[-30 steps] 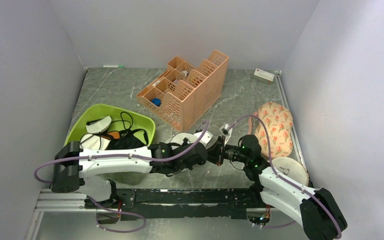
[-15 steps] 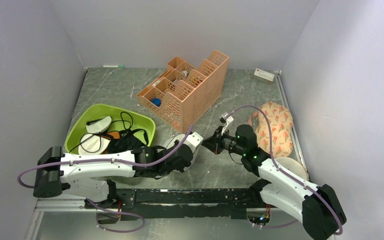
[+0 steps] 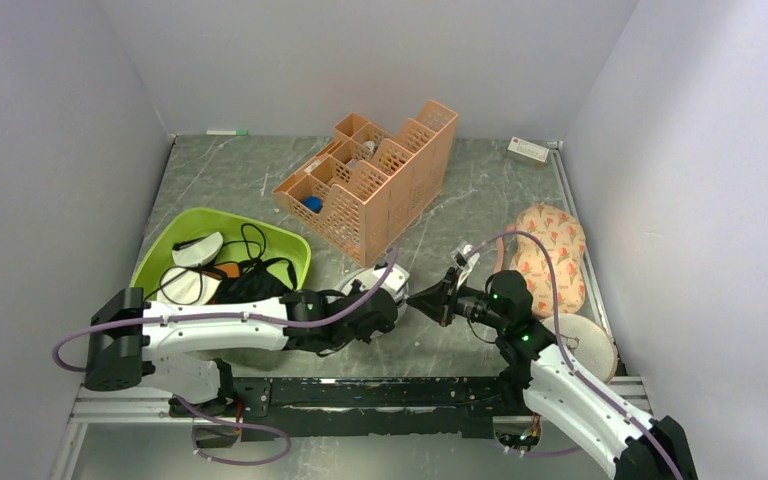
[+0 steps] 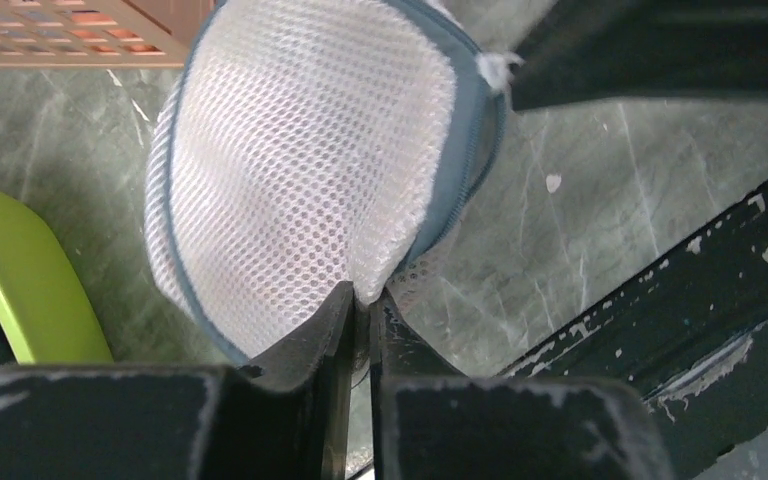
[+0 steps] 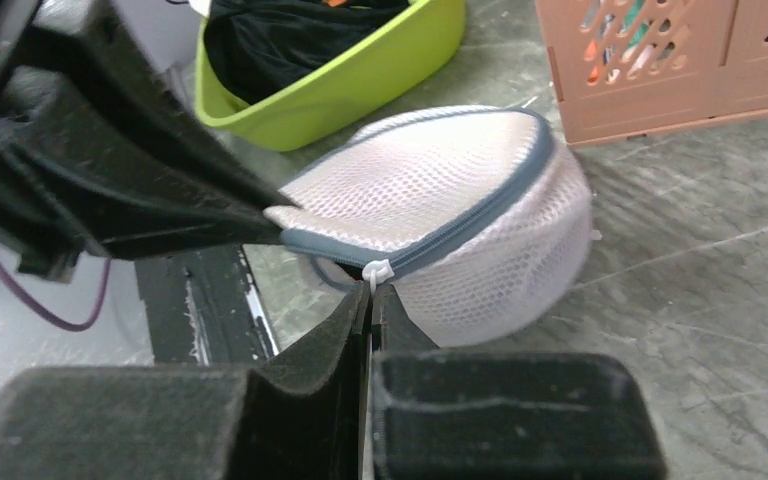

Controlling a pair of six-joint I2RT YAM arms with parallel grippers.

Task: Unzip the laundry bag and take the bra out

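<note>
We log the laundry bag [image 5: 440, 190]: a round white mesh drum with a grey-blue zip band [image 5: 490, 200] around its rim and a white pull tab [image 5: 378, 270]. It is tilted on edge, domed face up, at front centre. The left gripper [image 4: 362, 305] pinches its mesh and the right gripper [image 5: 370, 300] pinches the pull. A short dark gap shows beside the pull.

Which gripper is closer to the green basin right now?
Left. The left gripper pinches the laundry bag's mesh just beside the green basin's right rim. The right gripper is farther right, on the bag's other side, shut on its zipper.
</note>
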